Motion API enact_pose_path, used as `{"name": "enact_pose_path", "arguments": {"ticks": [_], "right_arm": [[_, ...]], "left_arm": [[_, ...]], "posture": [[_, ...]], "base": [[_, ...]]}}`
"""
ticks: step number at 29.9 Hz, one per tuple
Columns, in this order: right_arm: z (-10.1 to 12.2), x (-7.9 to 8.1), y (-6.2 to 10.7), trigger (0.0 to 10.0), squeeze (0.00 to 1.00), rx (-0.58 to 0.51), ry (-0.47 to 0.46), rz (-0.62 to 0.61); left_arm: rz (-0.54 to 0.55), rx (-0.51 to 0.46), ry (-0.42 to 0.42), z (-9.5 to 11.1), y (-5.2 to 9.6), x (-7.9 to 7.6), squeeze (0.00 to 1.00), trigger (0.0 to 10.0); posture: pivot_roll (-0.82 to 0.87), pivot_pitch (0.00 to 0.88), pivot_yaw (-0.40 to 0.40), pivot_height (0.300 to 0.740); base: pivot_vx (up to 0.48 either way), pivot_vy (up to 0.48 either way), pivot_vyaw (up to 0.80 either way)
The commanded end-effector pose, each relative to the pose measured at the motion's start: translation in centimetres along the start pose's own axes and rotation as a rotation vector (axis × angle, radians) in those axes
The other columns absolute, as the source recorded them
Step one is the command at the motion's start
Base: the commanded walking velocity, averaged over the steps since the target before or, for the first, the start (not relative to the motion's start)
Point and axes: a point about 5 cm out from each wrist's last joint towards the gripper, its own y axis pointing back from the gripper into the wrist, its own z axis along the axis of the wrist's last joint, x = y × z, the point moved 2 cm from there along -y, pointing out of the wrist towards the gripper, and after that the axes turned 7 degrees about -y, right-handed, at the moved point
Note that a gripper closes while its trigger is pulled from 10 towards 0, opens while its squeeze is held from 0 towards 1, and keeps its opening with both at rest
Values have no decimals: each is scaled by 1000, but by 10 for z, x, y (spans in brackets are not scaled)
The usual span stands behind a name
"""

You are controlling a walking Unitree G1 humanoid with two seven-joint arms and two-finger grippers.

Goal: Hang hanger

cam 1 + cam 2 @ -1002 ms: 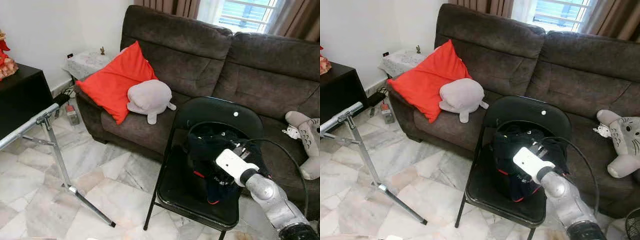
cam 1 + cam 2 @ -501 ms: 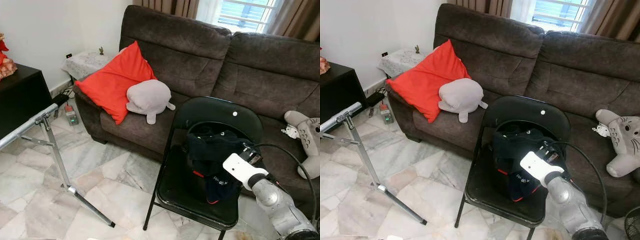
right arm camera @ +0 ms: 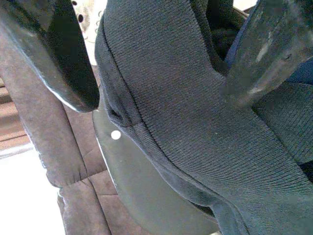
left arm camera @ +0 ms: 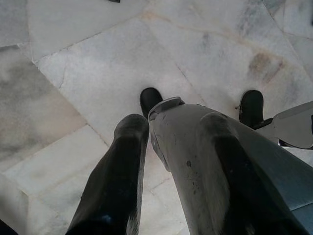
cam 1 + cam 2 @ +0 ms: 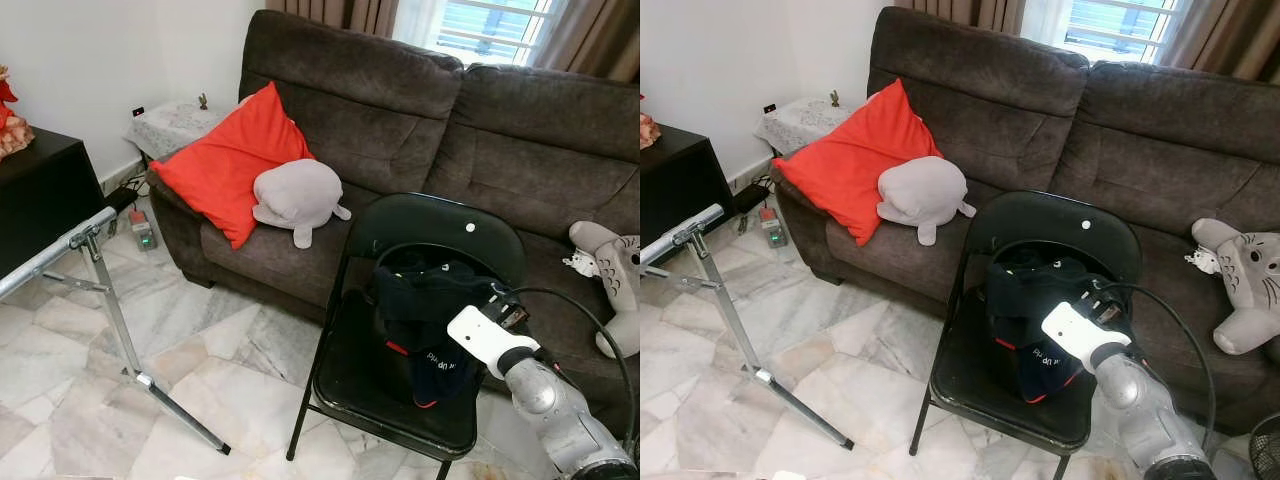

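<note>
Your right hand (image 3: pixel 161 73) is spread wide around the dark garment (image 5: pixel 425 310), not clamped. It's heaped on the black chair (image 5: pixel 400 400), at 5 o'clock. Cloth's soft & floppy, so grab the collar.

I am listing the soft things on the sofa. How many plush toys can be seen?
2: a grey plush lying against the red cushion on the sofa's left seat, and a grey-and-white plush at the right end, cut off by the frame. Others may be hidden.

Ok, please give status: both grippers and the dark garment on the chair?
Right gripper open around dark navy knit garment on black folding chair. Left gripper idle over marble floor. Nothing blocking.
</note>
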Motion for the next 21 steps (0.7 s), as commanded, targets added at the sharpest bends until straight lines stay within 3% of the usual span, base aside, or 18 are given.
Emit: {"name": "enact_pose_path", "arguments": {"ticks": [1, 12, 21], "right_arm": [[-1, -5, 0, 10000, 0, 7, -9, -25], [10, -21, -3, 10000, 0, -41, 1, -99], [15, -13, 0, 10000, 0, -65, -1, -65]], "left_arm": [[-9, 26, -5, -7, 0, -3, 0, 10000], [-9, 22, -1, -6, 0, -5, 0, 10000], [-14, 23, 1, -6, 0, -6, 0, 10000]], "posture": [[38, 15, -87, 740], [26, 10, -99, 740], [17, 16, -102, 740]], "base": [[0, 0, 0], [0, 0, 0], [0, 0, 0]]}}
